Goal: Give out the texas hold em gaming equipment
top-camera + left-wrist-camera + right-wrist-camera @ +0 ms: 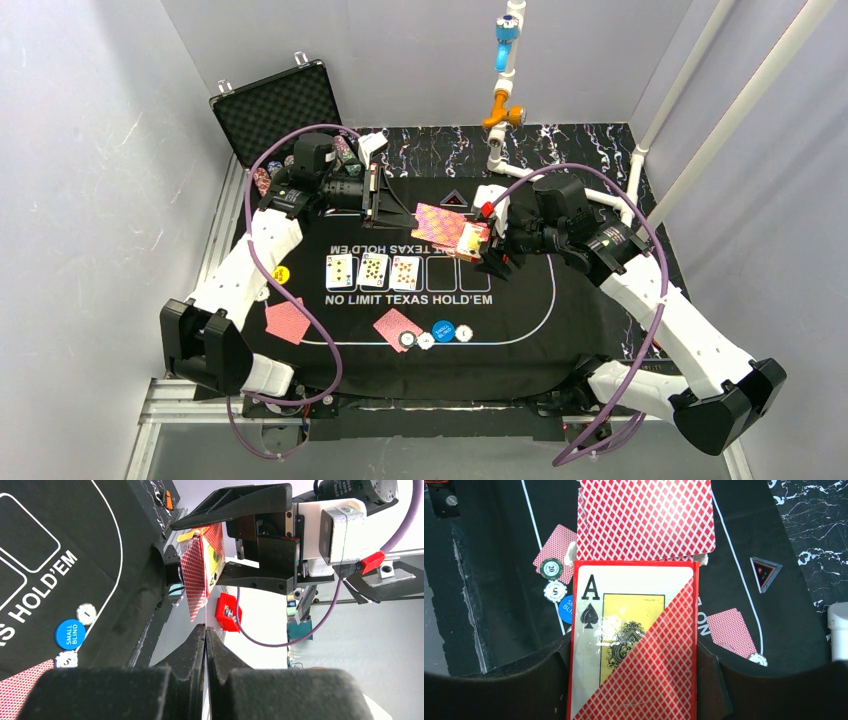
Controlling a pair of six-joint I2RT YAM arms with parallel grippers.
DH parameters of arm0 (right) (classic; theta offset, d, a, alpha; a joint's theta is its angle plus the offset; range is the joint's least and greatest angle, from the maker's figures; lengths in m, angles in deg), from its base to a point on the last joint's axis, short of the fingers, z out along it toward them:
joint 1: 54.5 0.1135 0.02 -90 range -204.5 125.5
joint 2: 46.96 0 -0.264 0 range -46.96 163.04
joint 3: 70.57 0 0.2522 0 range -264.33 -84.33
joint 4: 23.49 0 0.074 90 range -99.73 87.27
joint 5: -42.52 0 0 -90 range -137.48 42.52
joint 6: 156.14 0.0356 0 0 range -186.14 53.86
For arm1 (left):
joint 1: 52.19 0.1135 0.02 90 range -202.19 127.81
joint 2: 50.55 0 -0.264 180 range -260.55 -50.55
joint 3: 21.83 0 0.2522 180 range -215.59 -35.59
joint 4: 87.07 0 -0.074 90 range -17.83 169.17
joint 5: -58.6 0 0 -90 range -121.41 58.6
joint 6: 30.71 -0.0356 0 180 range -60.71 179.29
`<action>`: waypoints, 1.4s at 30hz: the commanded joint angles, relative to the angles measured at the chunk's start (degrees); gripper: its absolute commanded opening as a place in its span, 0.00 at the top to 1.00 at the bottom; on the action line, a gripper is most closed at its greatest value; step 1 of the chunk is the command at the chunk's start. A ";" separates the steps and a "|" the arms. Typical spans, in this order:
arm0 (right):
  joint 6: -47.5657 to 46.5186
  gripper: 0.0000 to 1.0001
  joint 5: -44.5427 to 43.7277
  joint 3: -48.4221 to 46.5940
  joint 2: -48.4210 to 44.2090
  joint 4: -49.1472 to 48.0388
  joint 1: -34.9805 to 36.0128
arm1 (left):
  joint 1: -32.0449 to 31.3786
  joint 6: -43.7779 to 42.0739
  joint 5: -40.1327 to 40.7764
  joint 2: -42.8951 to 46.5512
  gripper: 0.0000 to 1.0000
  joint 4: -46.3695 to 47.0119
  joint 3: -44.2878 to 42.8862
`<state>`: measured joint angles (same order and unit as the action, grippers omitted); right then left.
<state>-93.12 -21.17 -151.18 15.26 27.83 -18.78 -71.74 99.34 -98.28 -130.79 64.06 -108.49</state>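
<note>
Card box point(634, 645): bottom cut off by frame edge. Blue button point(566, 609), left of card box, half hidden behind it. Face-down card point(373, 270), left of card box: rank hidden.

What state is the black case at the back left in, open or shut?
Open: the case shows its foam lining bare to the top camera, with no cover over it.

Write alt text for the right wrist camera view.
The right gripper clamps a card box showing the ace of spades, with red-backed cards sticking out of its far end. Beyond it on the black mat lie striped chips, a blue button and two face-down cards.
</note>
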 commanded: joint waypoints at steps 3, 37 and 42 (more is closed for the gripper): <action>0.18 0.99 0.90 -1.27 -1.22 -1.93 0.31 | 0.23 -0.89 -2.65 1.08 1.00 -1.38 0.26; -1.49 0.99 -1.61 -2.75 -5.00 6.12 -0.63 | 11.53 -20.63 -4.16 -13.28 1.00 -16.59 -10.10; -1.58 0.99 -1.43 -3.27 -4.88 6.60 -1.30 | 8.50 -38.10 -1.25 -20.03 1.00 -33.37 -15.51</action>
<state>-93.85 -23.14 -151.27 11.30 34.98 -19.39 -60.61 77.16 -100.72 -148.13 45.83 -119.33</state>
